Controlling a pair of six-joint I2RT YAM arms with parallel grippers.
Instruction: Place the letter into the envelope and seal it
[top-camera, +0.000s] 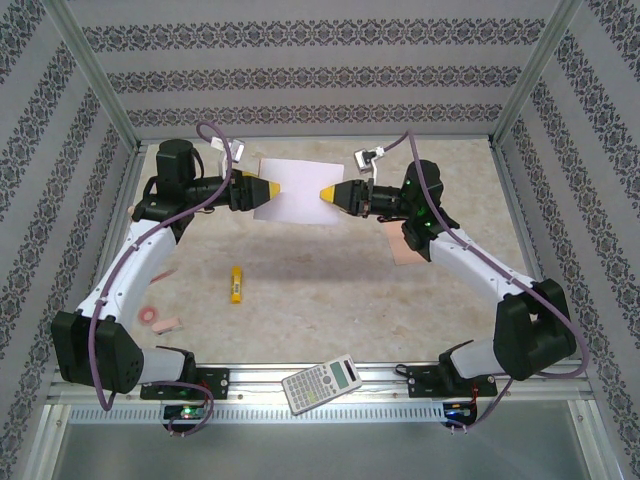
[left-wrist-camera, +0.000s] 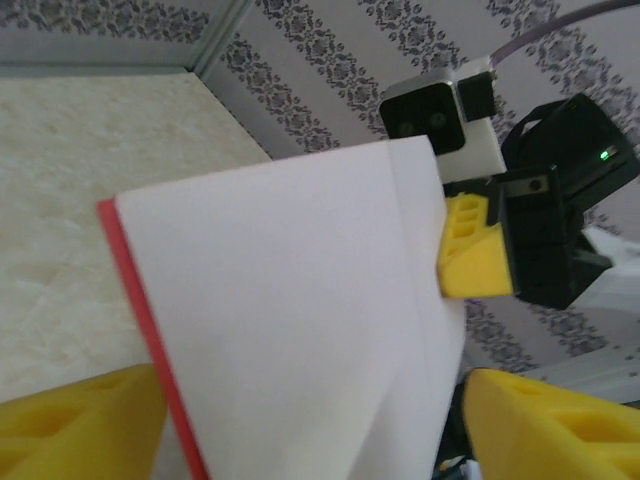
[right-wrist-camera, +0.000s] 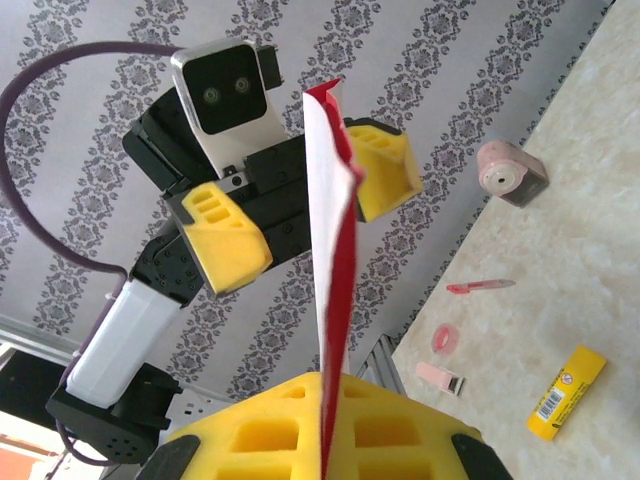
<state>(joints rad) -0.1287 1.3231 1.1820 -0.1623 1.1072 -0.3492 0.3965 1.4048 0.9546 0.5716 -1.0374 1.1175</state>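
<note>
The letter hangs in the air over the back of the table, a white sheet with a red edge. My right gripper is shut on its right edge; in the right wrist view the sheet runs edge-on into the closed yellow jaws. My left gripper is at the sheet's left edge, open, one yellow finger on each side of the paper with gaps between. The peach envelope lies on the table, mostly hidden under the right arm.
A yellow glue stick lies left of centre. Near the left arm are a pink tape roll and a small pink item. A calculator rests on the front rail. Patterned walls close the sides and back.
</note>
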